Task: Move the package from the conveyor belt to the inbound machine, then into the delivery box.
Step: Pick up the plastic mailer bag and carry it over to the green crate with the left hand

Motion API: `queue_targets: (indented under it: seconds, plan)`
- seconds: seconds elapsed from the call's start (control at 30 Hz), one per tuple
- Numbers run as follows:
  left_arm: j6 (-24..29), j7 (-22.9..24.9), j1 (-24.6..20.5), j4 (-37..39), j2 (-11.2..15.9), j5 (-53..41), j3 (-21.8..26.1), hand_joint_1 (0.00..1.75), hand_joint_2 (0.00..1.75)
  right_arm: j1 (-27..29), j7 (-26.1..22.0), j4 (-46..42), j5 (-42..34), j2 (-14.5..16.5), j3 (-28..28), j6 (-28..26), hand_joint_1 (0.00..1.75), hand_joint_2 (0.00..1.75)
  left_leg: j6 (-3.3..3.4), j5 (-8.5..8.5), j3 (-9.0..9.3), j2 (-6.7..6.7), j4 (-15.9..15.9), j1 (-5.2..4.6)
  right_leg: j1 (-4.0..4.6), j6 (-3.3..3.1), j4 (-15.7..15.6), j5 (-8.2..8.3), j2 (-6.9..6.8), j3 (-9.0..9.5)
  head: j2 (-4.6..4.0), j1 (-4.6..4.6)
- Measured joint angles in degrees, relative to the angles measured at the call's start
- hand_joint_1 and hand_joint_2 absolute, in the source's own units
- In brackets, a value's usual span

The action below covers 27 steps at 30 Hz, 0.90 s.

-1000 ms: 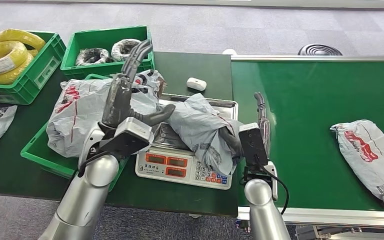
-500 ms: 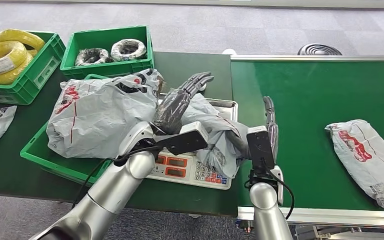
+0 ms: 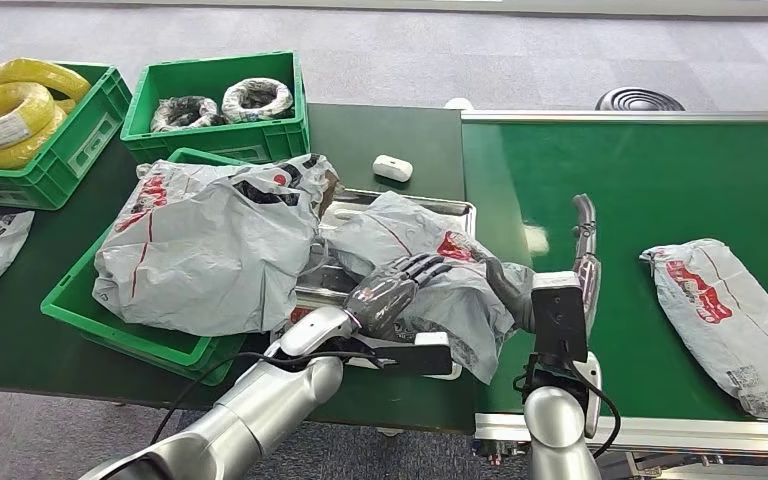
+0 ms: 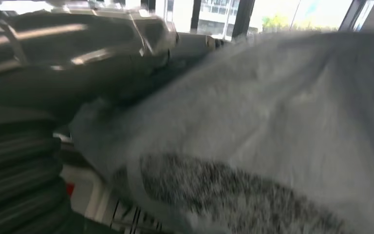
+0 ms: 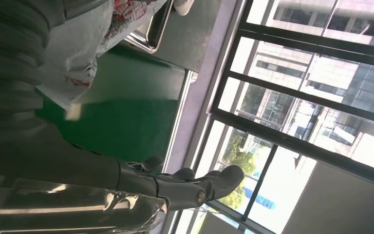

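Note:
A crumpled grey package with a red label lies on the scale's metal tray, its right end hanging over onto the green conveyor belt. My left hand rests against the package's near side, fingers spread over the plastic. Up close, the left wrist view has the grey plastic pressed beside the hand. My right hand stands at the belt's left edge, fingers straight up, thumb touching the package's right end. The right wrist view has those straight fingers and the package.
A second grey package lies on the belt at the right. A big grey bag fills the near green crate. Two more green crates hold cable coils. A small white device sits behind the scale.
My left hand has swung from above the crate over to the near side of the package. The right hand and the package's end have shifted right; the second package has crept left.

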Motion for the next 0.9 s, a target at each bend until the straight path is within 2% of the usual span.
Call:
queue_targets:
  seconds: [0.03, 0.07, 0.17, 0.2, 0.6, 0.9]
  plan:
    - [0.25, 0.15, 0.10, 1.28, -0.11, -0.35, -0.27, 0.00, 1.75, 0.41, -0.10, -0.91, 0.06, 0.01, 0.00, -0.01, 0.00, 1.75, 0.00, 0.00, 0.00, 0.00, 0.00, 0.00, 0.00, 0.00, 0.00, 0.00, 0.00, 0.01, 0.00, 0.00]
    - [0.48, 0.25, 0.17, 2.37, -0.21, -0.62, -0.49, 0.37, 1.75, 0.77, -0.24, -1.77, 0.08, 0.01, 0.02, -0.02, 0.00, 1.75, 0.00, 0.00, 0.01, 0.00, 0.00, 0.00, 0.00, 0.00, 0.00, 0.00, 0.00, 0.02, 0.00, 0.01]
    - [1.04, 0.38, 0.15, 4.89, -0.52, -0.99, -0.86, 1.66, 1.75, 1.60, -0.69, -4.17, 0.08, 0.03, 0.24, -0.01, 0.00, 1.75, 0.00, 0.00, 0.06, -0.03, -0.01, 0.00, 0.01, 0.00, 0.00, 0.00, -0.01, 0.10, 0.00, 0.01]
    - [1.26, 0.38, 0.09, 5.51, -0.61, -1.01, -0.91, 1.73, 1.75, 1.75, -0.82, -4.88, 0.08, 0.05, 0.39, 0.00, 0.00, 1.75, 0.00, 0.00, 0.09, -0.03, -0.01, 0.00, 0.01, 0.00, 0.00, -0.01, -0.01, 0.15, -0.01, 0.01]
    - [3.33, 0.14, -1.53, 7.75, -1.21, -1.36, 0.31, 1.75, 1.75, 0.84, -0.98, -6.75, -0.38, 0.09, 2.03, 0.03, 0.00, 1.75, -0.01, -0.01, 0.73, -0.06, -0.04, -0.02, 0.03, 0.01, -0.02, -0.03, -0.04, 0.82, 0.00, 0.01]
    - [3.71, -3.10, -0.87, 7.56, -1.19, 1.29, 4.05, 1.75, 1.75, -0.08, -1.04, -6.12, -0.66, 0.09, 2.88, 0.03, 0.00, 1.75, -0.02, -0.01, 0.69, -0.05, -0.04, -0.01, 0.06, 0.00, 0.00, -0.01, -0.03, 0.76, 0.00, 0.00]
